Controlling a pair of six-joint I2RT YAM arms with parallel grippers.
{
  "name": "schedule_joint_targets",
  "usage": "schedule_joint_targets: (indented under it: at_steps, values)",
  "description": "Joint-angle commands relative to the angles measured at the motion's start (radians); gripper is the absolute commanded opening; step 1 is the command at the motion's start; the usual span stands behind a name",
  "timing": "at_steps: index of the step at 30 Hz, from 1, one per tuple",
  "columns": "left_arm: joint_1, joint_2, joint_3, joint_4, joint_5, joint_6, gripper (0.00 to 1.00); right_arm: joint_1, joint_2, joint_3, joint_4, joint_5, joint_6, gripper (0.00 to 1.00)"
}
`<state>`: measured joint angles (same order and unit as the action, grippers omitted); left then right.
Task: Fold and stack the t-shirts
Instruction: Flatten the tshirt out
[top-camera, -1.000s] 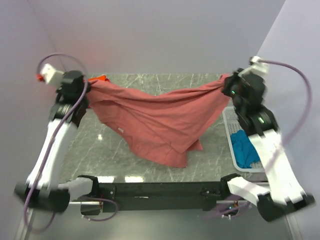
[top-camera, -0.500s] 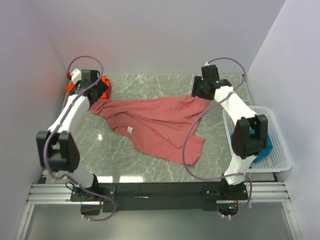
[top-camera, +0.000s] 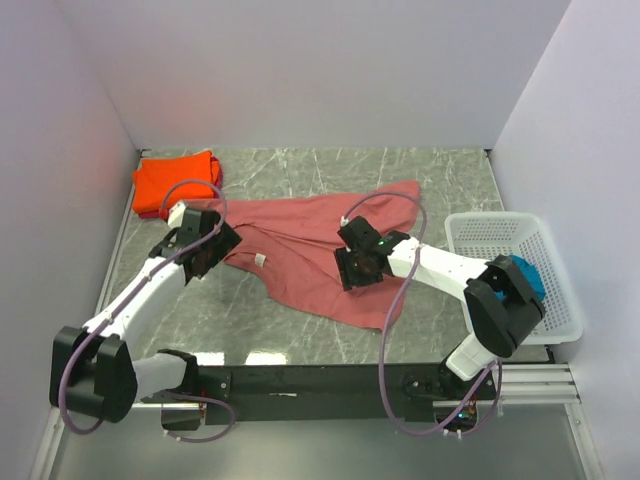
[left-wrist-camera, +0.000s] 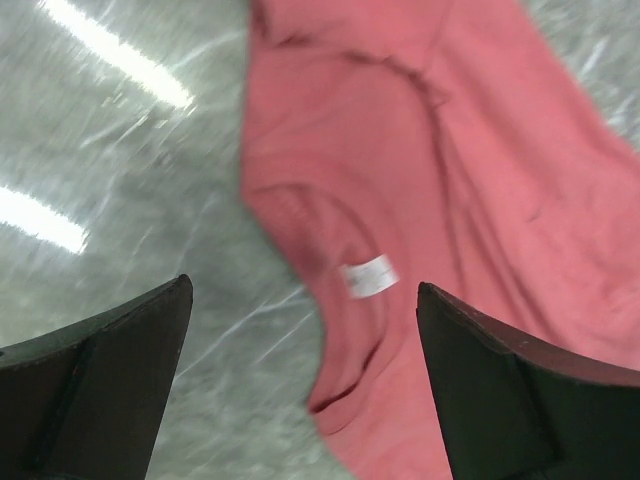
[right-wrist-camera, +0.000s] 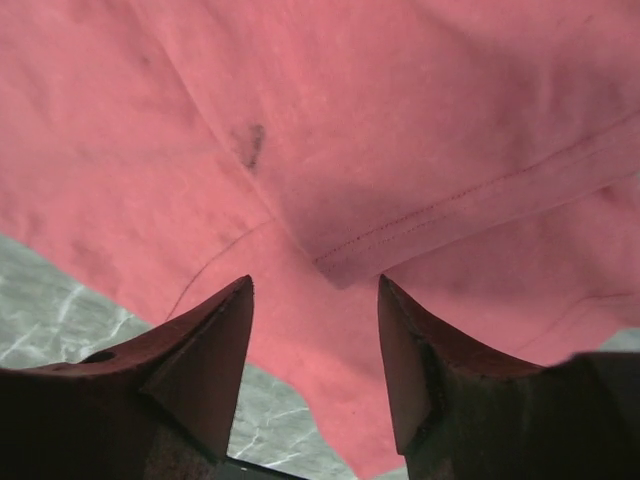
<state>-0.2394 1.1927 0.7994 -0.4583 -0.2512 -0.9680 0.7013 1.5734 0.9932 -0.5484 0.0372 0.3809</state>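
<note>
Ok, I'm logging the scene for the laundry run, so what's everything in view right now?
Brick-red shirt: one, dusty red, spread crumpled on the table's middle.
Orange shirt: one, bright orange, folded at the far left corner.
Teal shirt: one, blue-green, inside the basket.
Basket: one, white, at the table's right edge.
Table: one, grey marble.
Cables: two, purple, along the arms.
Left fingers: two, black, open above the red shirt's collar.
Right fingers: two, black, open above its middle.

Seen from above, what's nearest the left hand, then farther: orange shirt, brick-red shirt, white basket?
1. brick-red shirt, just beside the left hand.
2. orange shirt, back-left corner.
3. white basket, far right.
</note>
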Motion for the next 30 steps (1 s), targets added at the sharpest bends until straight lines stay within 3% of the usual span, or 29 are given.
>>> schedule_joint_targets:
  at_steps: [1,13,18,21,30]
  values:
    - [-0.006,-0.08,-0.046,0.02,0.003,-0.032,0.99,0.01,0.02,-0.011,0.039,0.021,0.055,0.59]
    - [-0.015,-0.079,-0.052,-0.013,-0.037,-0.034,0.99,0.018,0.096,-0.001,0.039,0.07,0.078,0.45]
    - [-0.017,-0.085,-0.06,-0.008,-0.04,-0.034,0.99,0.02,0.079,-0.007,0.041,0.078,0.09,0.14]
    - [-0.017,-0.084,-0.057,-0.011,-0.042,-0.031,0.99,0.018,0.059,-0.002,0.038,0.085,0.089,0.0]
    - [-0.021,-0.077,-0.054,0.012,-0.023,-0.018,1.0,0.014,-0.016,0.117,0.005,0.19,0.056,0.0]
